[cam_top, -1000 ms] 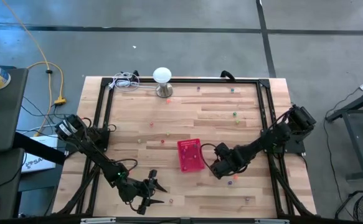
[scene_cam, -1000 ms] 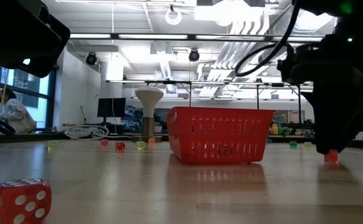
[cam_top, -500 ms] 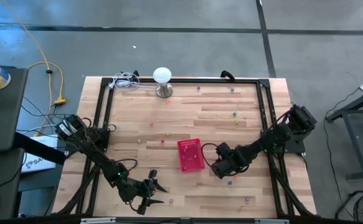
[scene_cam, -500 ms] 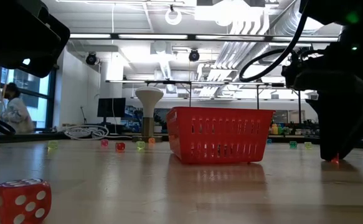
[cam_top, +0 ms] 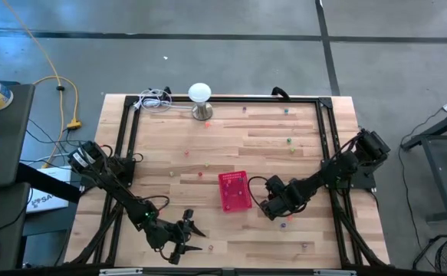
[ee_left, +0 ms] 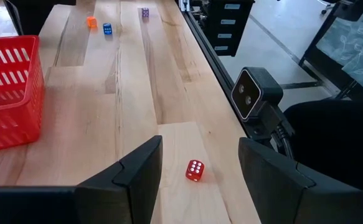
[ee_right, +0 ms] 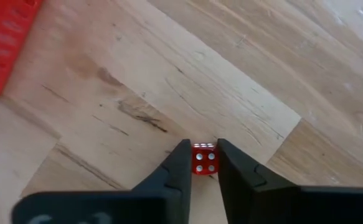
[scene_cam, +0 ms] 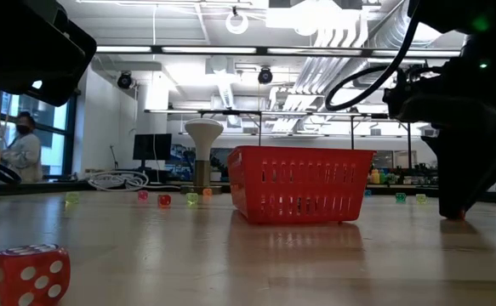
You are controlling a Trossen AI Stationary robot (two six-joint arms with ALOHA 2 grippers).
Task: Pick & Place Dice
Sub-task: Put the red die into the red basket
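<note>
Right claw pinching a red die beside the red basket [cam_top: 235, 191].

My right claw [ee_right: 199, 163] has its fingers against the red die [ee_right: 203, 159] on the table [cam_top: 284, 165] near the basket; I'd confirm a square grip before lifting. Left claw [ee_left: 200, 171] waits open, farther off.

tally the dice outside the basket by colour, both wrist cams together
red: 2 (loose red die; gripped red die in the right pincer)
orange die: 1
blue die: 1
purple die: 1
total: 5
</note>
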